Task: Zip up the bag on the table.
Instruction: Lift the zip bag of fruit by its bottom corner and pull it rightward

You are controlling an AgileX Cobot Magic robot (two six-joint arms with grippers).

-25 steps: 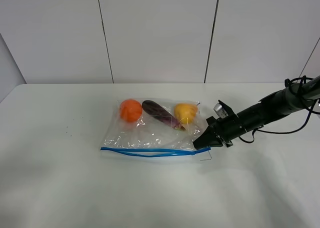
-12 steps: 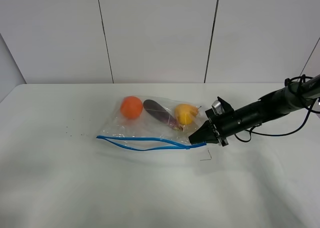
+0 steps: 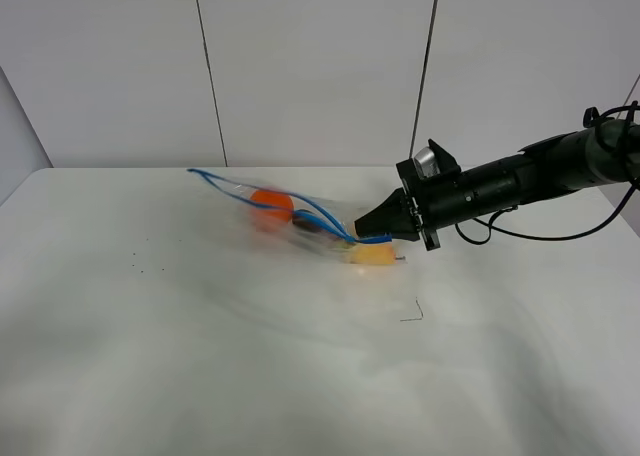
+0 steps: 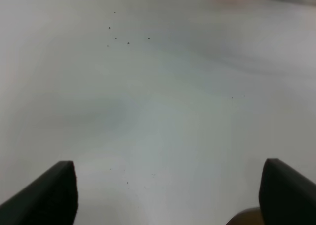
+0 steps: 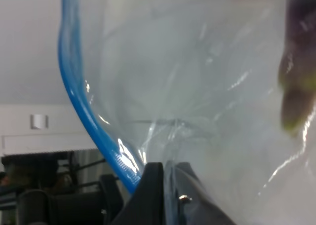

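Pinching the bag (image 3: 300,214) at the corner by its blue zipper strip (image 5: 79,101), the right fingers (image 3: 385,223) were clamped shut on the plastic. They held it blurred and tilted above the table (image 3: 200,356), toward the back. An orange (image 3: 270,204) and a pear (image 3: 372,254) showed inside. The left fingers (image 4: 49,195) were spread wide, gripping nothing.

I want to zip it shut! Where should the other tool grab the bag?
Probably the zipper strip's free end, coming from the left. The right tool pinches the opposite corner, and the strip gapes open between the two, so holding that end would stretch it straight.
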